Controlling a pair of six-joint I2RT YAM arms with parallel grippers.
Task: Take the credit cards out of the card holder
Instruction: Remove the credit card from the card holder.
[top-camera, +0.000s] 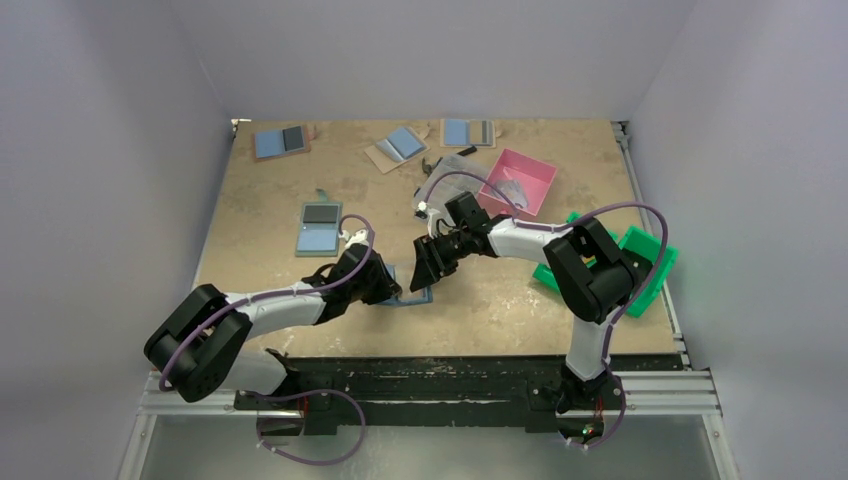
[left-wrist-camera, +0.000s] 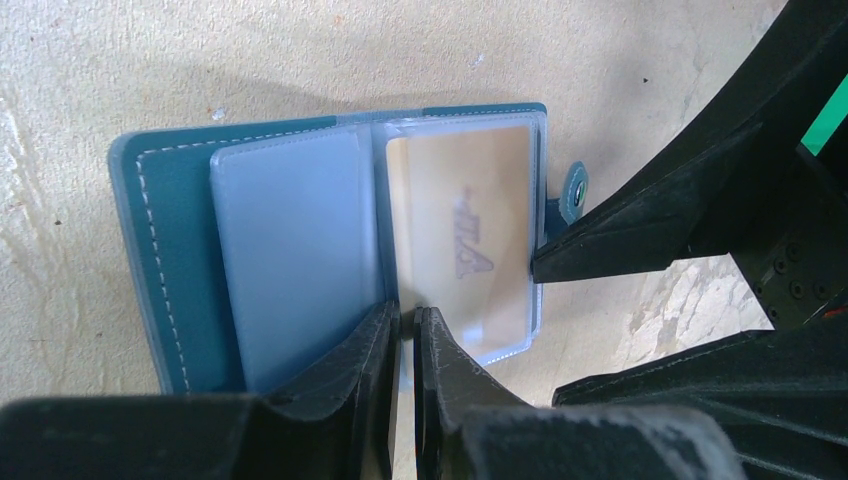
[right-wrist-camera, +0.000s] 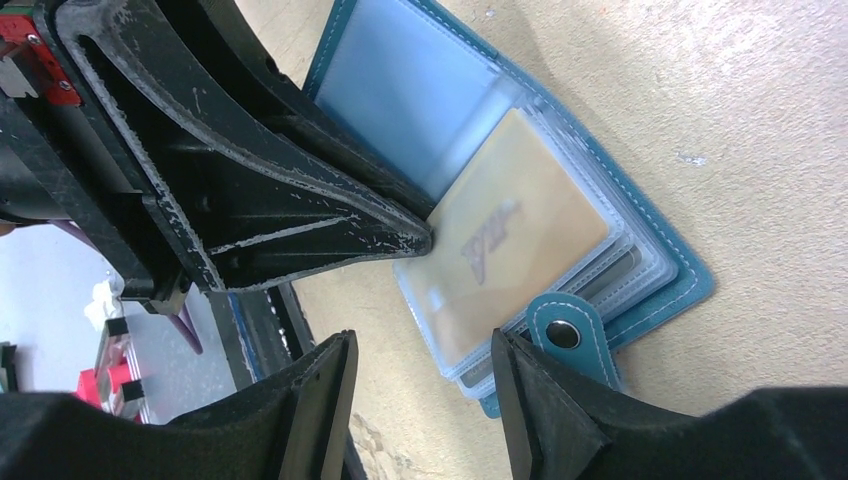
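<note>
**Card holder between my two grippers.** The card holder (left-wrist-camera: 175, 230) lies open and flat on the tan table (left-wrist-camera: 300, 50), directly ahead of my left gripper (left-wrist-camera: 405, 318). Its teal stitched cover spreads to the left of my left fingertips, and its stack of clear sleeves spreads to the right of them.

My left fingers are drawn almost together. Only a thin slit shows between them, and they appear clamped on the near corner of a clear sleeve at the fold. One credit card (left-wrist-camera: 465, 230), pale gold with a blurred grey mark, sits inside the top sleeve just beyond and to the right of those fingertips. I cannot tell whether the lower sleeves hold other cards.

My right gripper (right-wrist-camera: 422, 345) faces the holder from the opposite side with its fingers spread wide apart, clasping nothing. In the left wrist view, one right fingertip (left-wrist-camera: 545, 268) touches the outer edge of the sleeve stack. The teal snap tab (left-wrist-camera: 574, 190) lies just beside that same finger. The gold card lies ahead of the gap between my right fingers, and my left fingertips rest on the sleeve's far side.
</note>
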